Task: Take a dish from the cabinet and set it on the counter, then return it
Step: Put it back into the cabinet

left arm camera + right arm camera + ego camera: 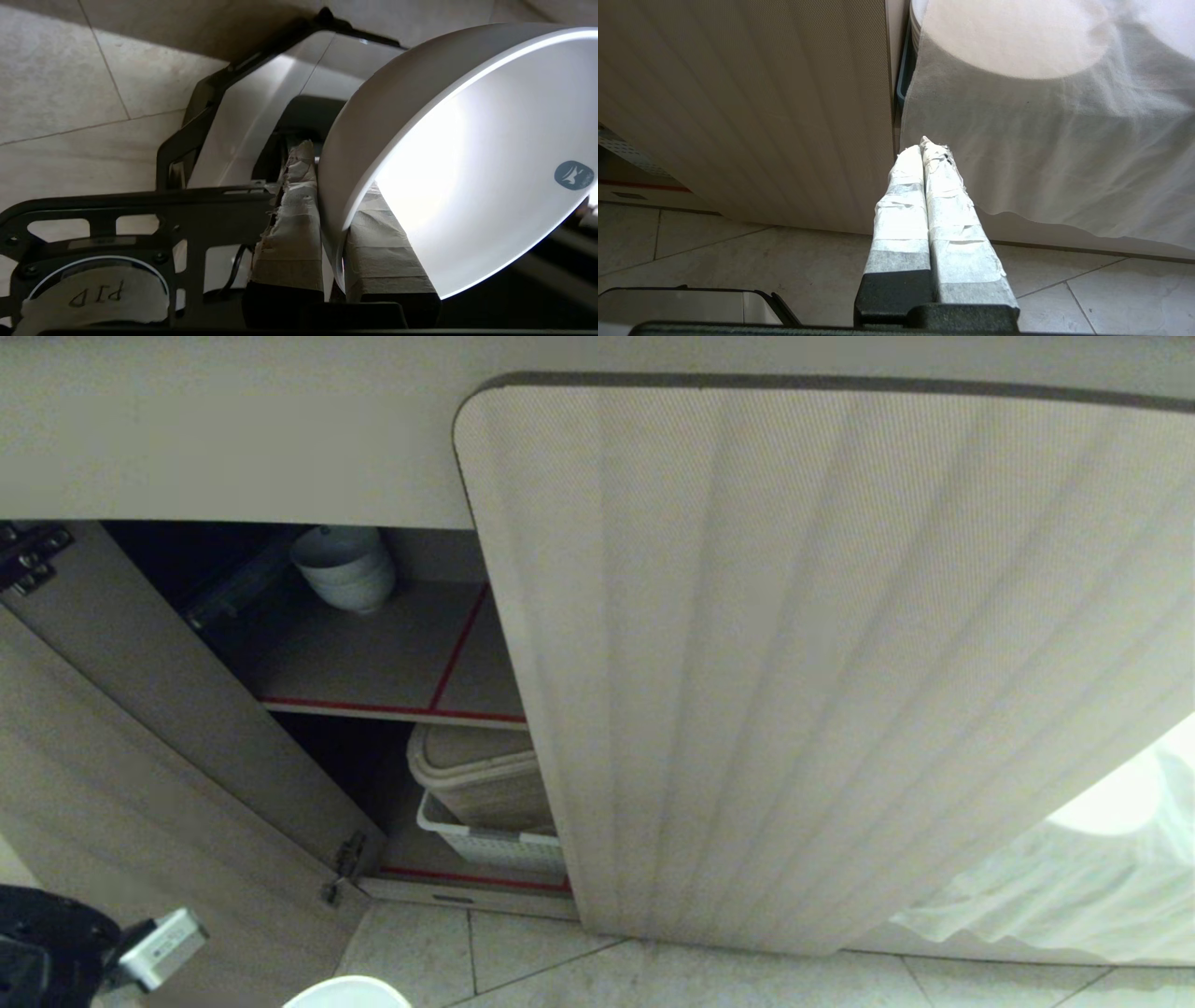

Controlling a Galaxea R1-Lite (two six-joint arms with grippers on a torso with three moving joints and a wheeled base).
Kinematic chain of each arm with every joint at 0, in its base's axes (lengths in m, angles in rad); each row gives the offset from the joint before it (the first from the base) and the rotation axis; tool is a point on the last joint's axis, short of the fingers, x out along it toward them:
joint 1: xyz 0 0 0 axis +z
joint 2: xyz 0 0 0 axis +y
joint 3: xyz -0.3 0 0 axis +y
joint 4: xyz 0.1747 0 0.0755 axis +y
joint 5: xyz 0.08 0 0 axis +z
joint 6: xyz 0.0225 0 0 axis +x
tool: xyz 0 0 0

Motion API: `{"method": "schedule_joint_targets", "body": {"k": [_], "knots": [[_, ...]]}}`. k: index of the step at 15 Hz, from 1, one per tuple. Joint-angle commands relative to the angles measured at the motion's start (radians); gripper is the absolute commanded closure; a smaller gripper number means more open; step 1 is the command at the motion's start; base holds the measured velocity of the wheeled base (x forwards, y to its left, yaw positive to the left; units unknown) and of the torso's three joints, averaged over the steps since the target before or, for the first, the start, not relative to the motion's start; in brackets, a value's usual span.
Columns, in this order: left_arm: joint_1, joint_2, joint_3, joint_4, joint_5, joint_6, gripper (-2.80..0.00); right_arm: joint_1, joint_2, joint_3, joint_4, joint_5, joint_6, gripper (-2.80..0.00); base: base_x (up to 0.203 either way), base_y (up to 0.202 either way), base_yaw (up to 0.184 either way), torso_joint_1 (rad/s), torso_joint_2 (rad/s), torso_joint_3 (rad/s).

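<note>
Down at the head view's bottom edge, you had the bowl (347, 991) showing only as a white rim sliver, with the left arm's wrist hardware at the bottom-left corner. Cabinet (822, 663) stood with its left door (140, 728) swung open, the right fluted door shut. A stack of bowls (344, 567) sat at the back of the upper shelf (373, 653), brown board with red edging. Below it, a lidded bin nested in a white perforated basket (490, 843). A strip of counter (233, 439) ran overhead, smooth and pale.

Left wrist view: left gripper (331, 233) pinched the bowl's (467, 163) wall, one taped finger outside, one inside. Rim grip makes sense to me: thin glazed ceramic, too wide to span. The bowl hung tilted over the tile floor (70, 93), so I'd guess it was in transit, not resting anywhere.

Right wrist view: right gripper (923, 145) was parked, taped fingers (901, 205) pressed together, pointing at the fluted door (738, 102) and a draped white cloth (1041, 140).
</note>
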Motion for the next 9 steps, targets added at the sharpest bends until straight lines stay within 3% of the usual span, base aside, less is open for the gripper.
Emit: {"method": "schedule_joint_targets", "body": {"k": [1,4,9], "knots": [[0.041,0.074,-0.001,-0.041,0.009,-0.012,0.00,0.001,0.000,0.000,0.000,0.000,0.000,0.00,0.000,0.000,0.000,0.000,0.00,0.000],[0.082,0.123,0.000,-0.168,0.034,-0.039,0.00,0.000,0.000,0.000,-0.001,0.000,0.000,0.00,0.000,0.000,0.000,0.000,0.00,0.000],[0.085,0.190,-0.007,-0.297,0.091,-0.110,0.00,0.001,0.000,0.000,-0.002,0.000,0.000,0.00,0.000,0.000,0.000,0.000,0.00,0.000]]}}
